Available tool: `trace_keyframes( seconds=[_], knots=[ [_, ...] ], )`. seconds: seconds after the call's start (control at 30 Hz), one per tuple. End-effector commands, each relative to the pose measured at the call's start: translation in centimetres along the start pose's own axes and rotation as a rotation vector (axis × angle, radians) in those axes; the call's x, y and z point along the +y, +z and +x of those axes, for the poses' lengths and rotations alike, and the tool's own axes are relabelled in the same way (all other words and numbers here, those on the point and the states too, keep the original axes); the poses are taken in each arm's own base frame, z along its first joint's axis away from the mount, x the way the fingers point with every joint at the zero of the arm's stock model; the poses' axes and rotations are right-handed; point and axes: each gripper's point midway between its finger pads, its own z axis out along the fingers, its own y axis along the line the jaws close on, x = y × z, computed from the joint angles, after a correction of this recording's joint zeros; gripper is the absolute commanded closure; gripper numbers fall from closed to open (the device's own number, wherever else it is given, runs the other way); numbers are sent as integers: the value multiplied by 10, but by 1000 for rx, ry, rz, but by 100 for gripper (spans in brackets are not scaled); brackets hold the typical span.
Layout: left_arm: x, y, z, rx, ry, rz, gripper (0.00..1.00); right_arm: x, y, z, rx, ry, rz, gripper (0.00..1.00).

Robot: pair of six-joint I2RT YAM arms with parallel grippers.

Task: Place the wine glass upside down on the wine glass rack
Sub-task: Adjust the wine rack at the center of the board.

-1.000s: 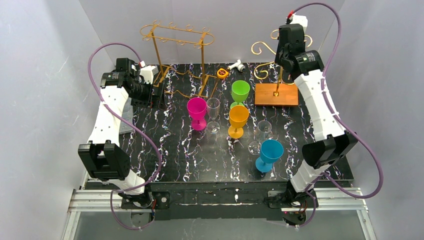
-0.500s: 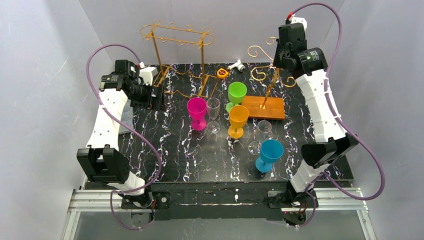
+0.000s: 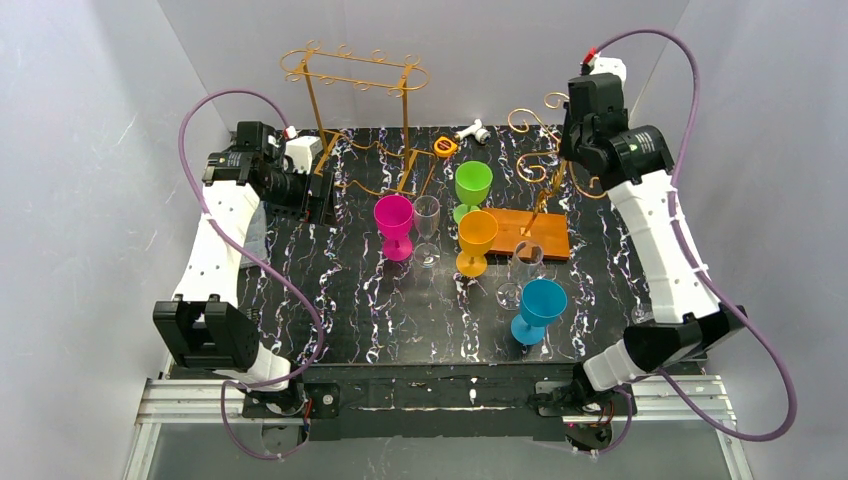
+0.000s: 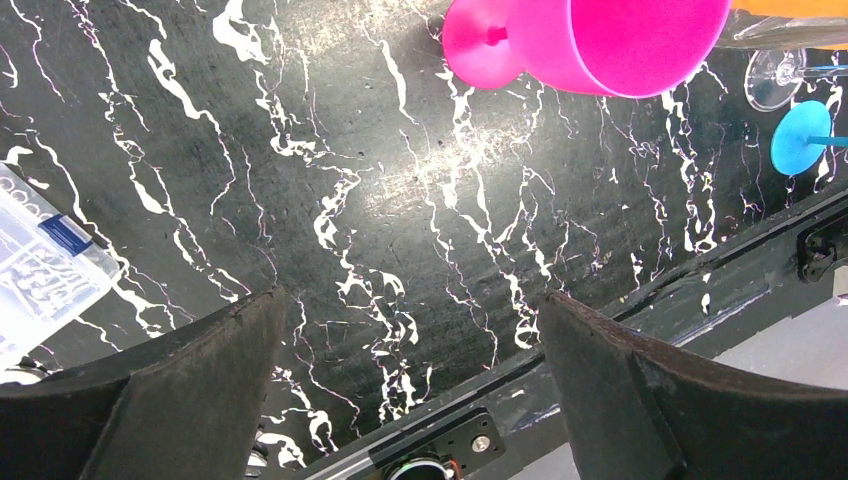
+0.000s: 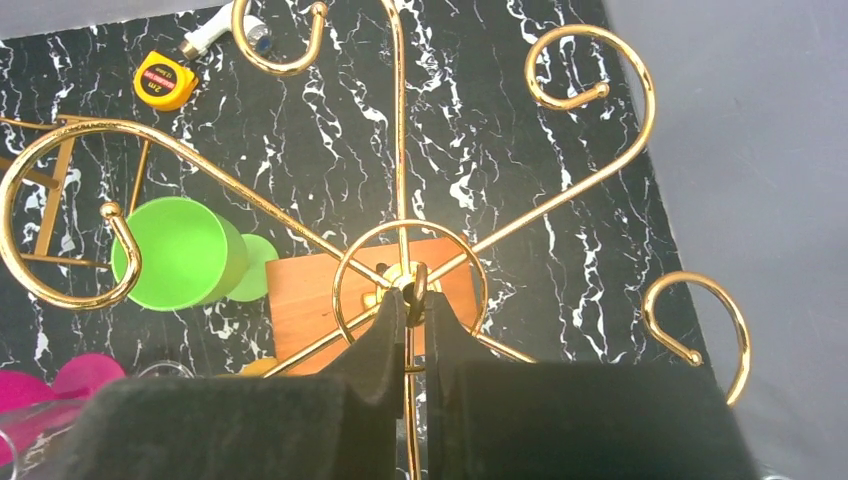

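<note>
One wrist view shows right gripper (image 5: 410, 300) pinching rack (image 5: 300, 295).

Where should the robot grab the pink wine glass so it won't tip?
Probably by its thin stem, just under the bowl, coming from the left. The pink wine glass stands upright, and a clear wine glass crowds its right side. The open left claw is the nearer one.

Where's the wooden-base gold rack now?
Top view, right of centre: the wooden-base gold rack stands beside the orange glass and green glass, its post held by the right end effector.
</note>
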Motion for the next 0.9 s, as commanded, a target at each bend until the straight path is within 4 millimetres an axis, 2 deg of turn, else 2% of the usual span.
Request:
trace_keyframes(
  seconds=[0.0, 0.1, 0.3, 0.4, 0.53, 0.83, 0.87],
  knots=[
    [-10, -14, 0, -36, 13, 11, 2, -17, -27, -35, -173, 29, 20, 99],
    [-11, -16, -1, -42, 12, 9, 2, -8, -26, -33, -174, 13, -7, 99],
    [-11, -17, 1, -40, 15, 3, 2, 18, -39, -50, -215, -51, -21, 99],
    [-11, -18, 1, -43, 15, 4, 2, 24, -40, -49, -221, -39, -33, 99],
    [-12, -17, 2, -39, 11, 10, 2, 23, -37, -40, -234, -1, -31, 99],
    [-14, -17, 2, -40, 17, 15, 2, 16, -37, -35, -235, 11, 8, 99],
    [-14, -18, 2, -41, 18, 15, 2, 15, -36, -33, -231, 12, 11, 90]
  ],
)
